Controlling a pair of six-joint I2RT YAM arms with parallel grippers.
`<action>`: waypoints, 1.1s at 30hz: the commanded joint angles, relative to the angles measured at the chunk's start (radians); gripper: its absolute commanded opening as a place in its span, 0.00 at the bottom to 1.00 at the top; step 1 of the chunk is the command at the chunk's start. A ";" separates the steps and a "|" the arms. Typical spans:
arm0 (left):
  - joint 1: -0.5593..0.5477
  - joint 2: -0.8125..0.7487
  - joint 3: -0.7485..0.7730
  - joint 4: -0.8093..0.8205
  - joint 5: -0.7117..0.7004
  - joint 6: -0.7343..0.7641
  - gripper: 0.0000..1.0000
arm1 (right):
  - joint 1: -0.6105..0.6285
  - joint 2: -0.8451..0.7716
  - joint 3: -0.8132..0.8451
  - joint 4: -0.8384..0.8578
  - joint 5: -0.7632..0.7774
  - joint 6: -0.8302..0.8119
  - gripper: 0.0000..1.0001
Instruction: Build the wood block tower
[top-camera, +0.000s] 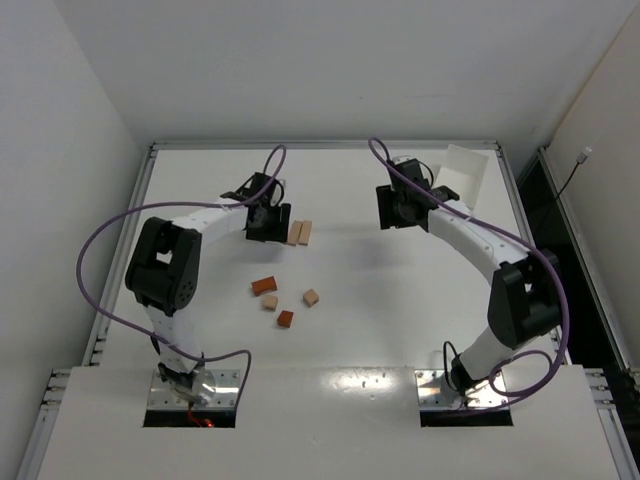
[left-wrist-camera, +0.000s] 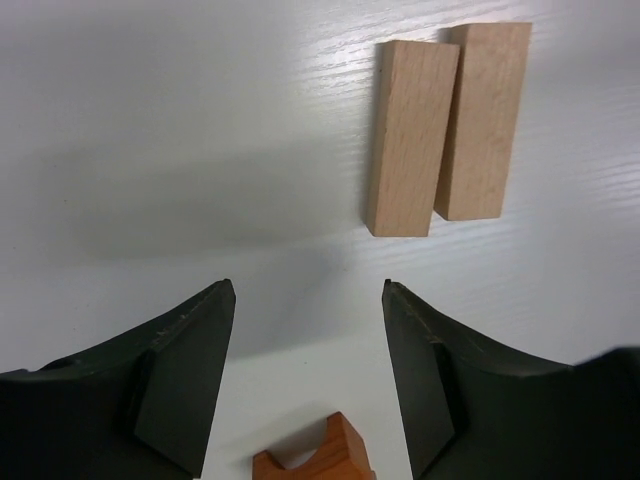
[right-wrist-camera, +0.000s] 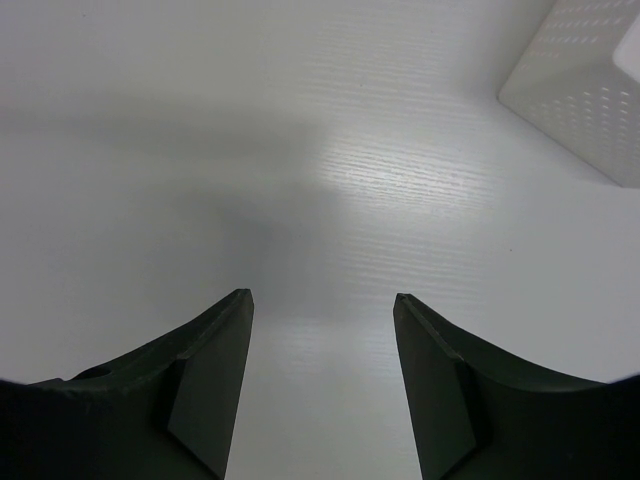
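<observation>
Showing the opening stage of the build: two pale bars (left-wrist-camera: 412, 140) lie flat on the desk (top-camera: 400, 320), side by side and touching along their long edges. They read as the footing of the wood block tower, and nothing is stacked on them.

The left tool (left-wrist-camera: 308, 288) hovers just beside the bars, its fingers spread with nothing between the tips. Nearer the arm bases, well apart from the bars, lie a reddish bar (top-camera: 264, 285), a pale cube (top-camera: 270, 302), a second pale cube (top-camera: 311, 297) and a reddish cube (top-camera: 286, 319), each separate. What is probably the reddish bar also shows at the bottom edge of the left wrist view, between the fingers but touching neither.

The right tool (right-wrist-camera: 321, 297) hangs over bare desk on the right side, fingers likewise spread and empty.

Judged from this layout, the next move calls for fetching one loose piece, probably with the closer left arm. The piece would then be set squarely across both bars without nudging them apart.

Container: a white box (top-camera: 462, 170) stands near the far right corner, beyond the right tool. Its wall is perforated. No block is visible in it, though its interior is only partly shown.
</observation>
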 joint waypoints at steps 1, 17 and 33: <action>-0.015 -0.092 -0.010 0.033 0.027 0.022 0.58 | -0.002 0.005 0.007 0.042 -0.016 -0.015 0.55; 0.056 -0.419 -0.211 -0.113 0.059 0.202 0.84 | 0.116 0.006 0.021 0.010 -0.387 -0.392 0.73; 0.290 -0.592 -0.234 -0.191 -0.201 0.148 0.93 | 0.409 0.057 0.031 0.005 -0.501 -0.497 0.73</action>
